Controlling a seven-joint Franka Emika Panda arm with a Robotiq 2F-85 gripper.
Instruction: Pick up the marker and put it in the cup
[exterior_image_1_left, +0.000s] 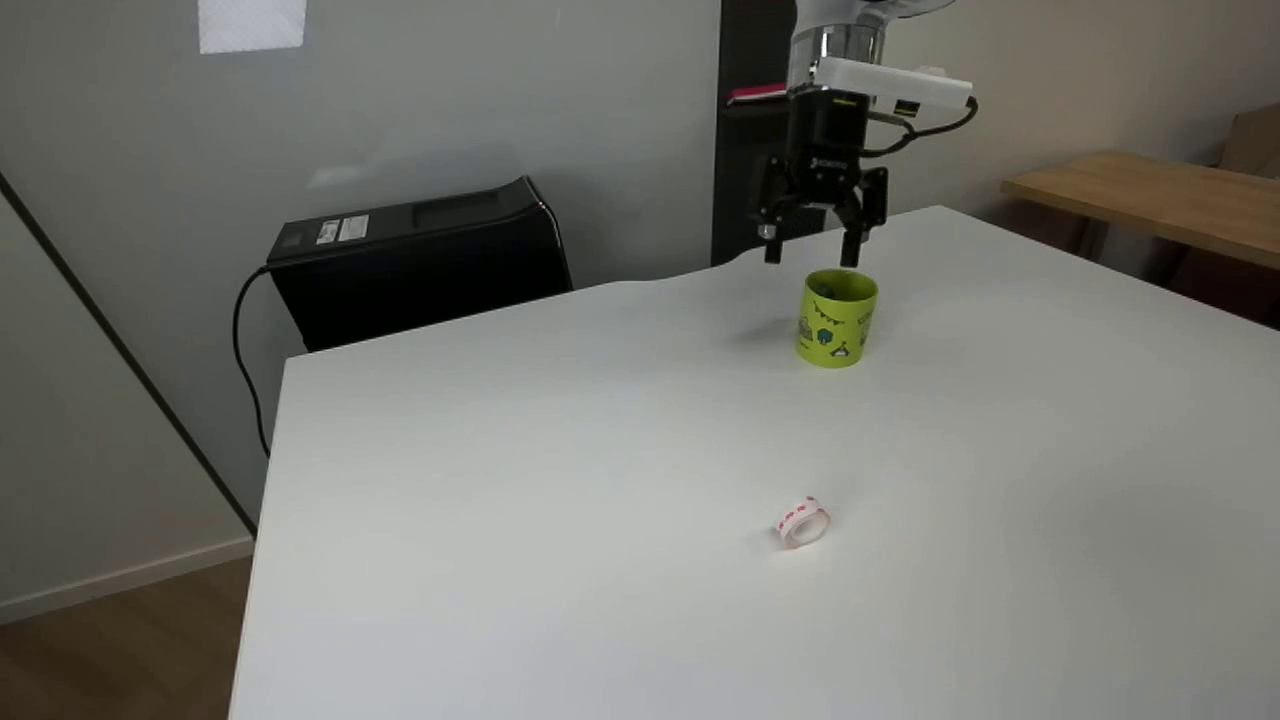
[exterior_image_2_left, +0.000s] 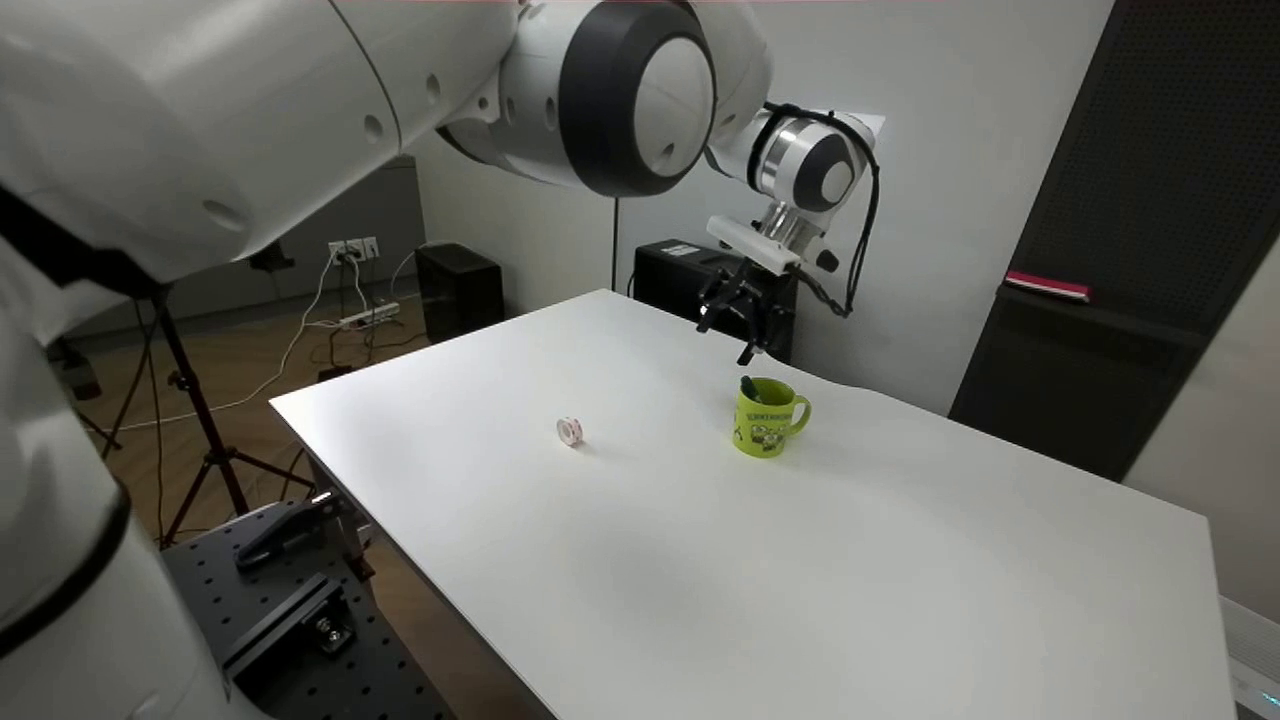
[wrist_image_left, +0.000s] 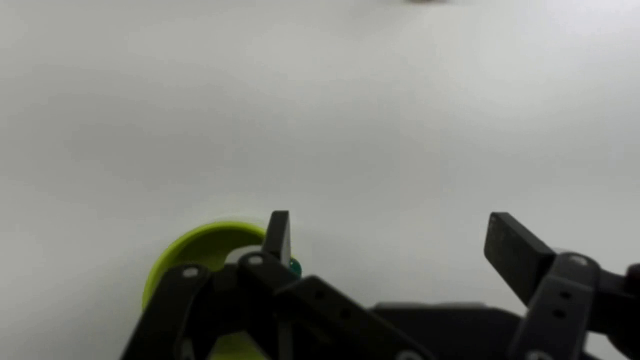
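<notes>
— What takes up most room?
— The white bench, with the robot arm stretched over it. Beyond its edge stands a black box with pale labels, their print too small to read.
— And the claw?
— Wide open. Its fingertips stand well apart, with mostly white bench between them in the wrist view. It hangs just above the cup; a gap shows between the two in an exterior view. Pale lettering on the claw's body is too blurred to read.
— Anything written on the cup?
— Dark lettering above cartoon figures, but I can't make out the words. Elsewhere its yellow-green side carries bunting and a tree. It stands upright on the bench.
— Where's the marker?
— In the cup, tilted, its dark green end showing at the rim.
— Anything else lying about?
— A small white roll, well apart from the cup. It has red marks; whether they're letters, I can't tell.
</notes>
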